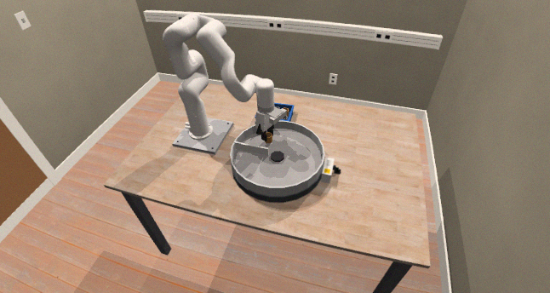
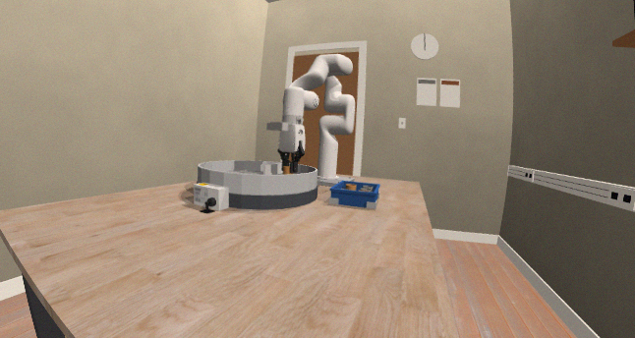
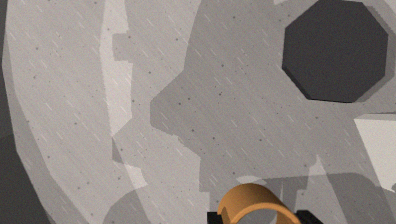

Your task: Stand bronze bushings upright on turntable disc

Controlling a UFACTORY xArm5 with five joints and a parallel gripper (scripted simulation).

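Observation:
My gripper is shut on a bronze bushing and holds it upright, low over the back left part of the turntable's grey disc. In the wrist view the bushing's open top shows at the bottom edge, with the disc close below and the dark octagonal hub at the upper right. From the side view the gripper reaches down inside the turntable's rim. The blue crate stands beside the turntable and holds another bronze bushing and pale steel parts.
A raised grey wall rings the disc, and a pale divider bar runs from the rim toward the hub. A small white control box sits at the turntable's side. The arm's base plate is bolted at the table's back left.

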